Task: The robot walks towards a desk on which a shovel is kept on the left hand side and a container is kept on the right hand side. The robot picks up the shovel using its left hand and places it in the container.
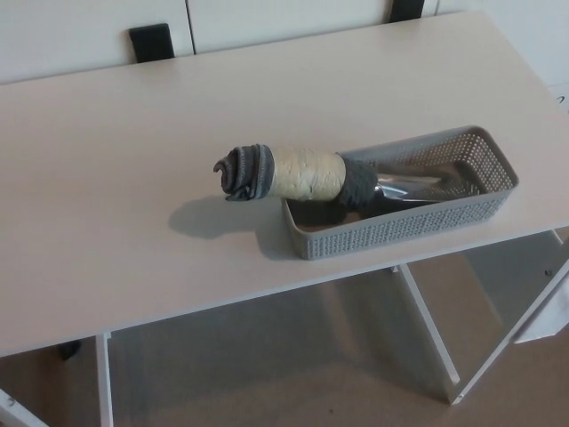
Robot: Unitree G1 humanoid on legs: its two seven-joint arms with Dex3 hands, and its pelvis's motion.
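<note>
Shovel (356,185) lies in the grey perforated plastic basket (484,201) at desk (107,178) right, metal blade inside, wrapped handle poking out over the short wall since it's too long to fit. Looks placed to me. Neither hand in my view, so can't tell open/closed

Pale desk (107,178), tan floor (293,382)

Shiny metal shovel (418,189) with cloth-wrapped handle, perforated grey plastic container (404,229), smooth matt desk (116,178).
</note>
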